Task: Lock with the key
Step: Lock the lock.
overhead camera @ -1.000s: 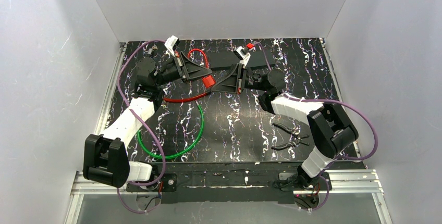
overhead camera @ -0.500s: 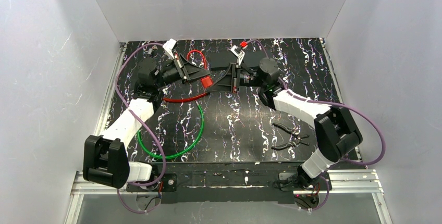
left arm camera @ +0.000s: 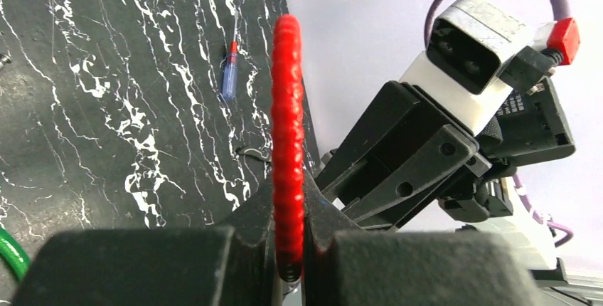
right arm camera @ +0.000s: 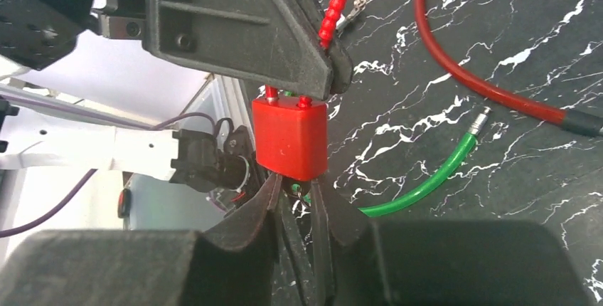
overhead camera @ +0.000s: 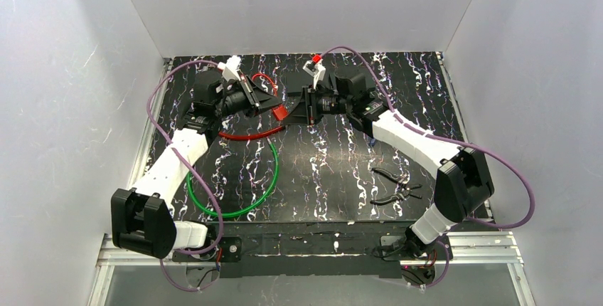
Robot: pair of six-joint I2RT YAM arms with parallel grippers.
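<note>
- The left arm is being stretched along the left side of the tabletop (overhead camera: 320, 171) to its far middle, with the wrist turned toward the right.
- The right arm is being reached diagonally from the near right to the same spot, with its wrist turned left, so the two grippers are being held tip to tip.
- The left gripper (overhead camera: 276, 104) is being kept closed on the red ribbed cable (left arm camera: 288, 107), which is being pinched upright between its fingers (left arm camera: 264, 210).
- The red lock body (right arm camera: 290, 139) is being hung from that cable, just under the left fingers and just ahead of the right gripper (right arm camera: 295, 181).
- The right fingers (right arm camera: 267, 203) are being held narrow, tips against the underside of the lock body; a thin dark blade, seemingly the key (right arm camera: 299, 203), is being pinched between them.
- The meeting point is being crowded by the white back wall (overhead camera: 306, 7) just behind; open room is being left toward the near middle.
- A dark red cable (overhead camera: 249, 135) and a glossy green cable (overhead camera: 270, 178) are being left curved on the left half.
- Pliers (overhead camera: 398, 185) are lying well apart at the near right, and a small screwdriver (left arm camera: 229, 71) about midway back on the right half.
- The tabletop is black, veined in white like marble; the lock body is smooth, boxy plastic.
</note>
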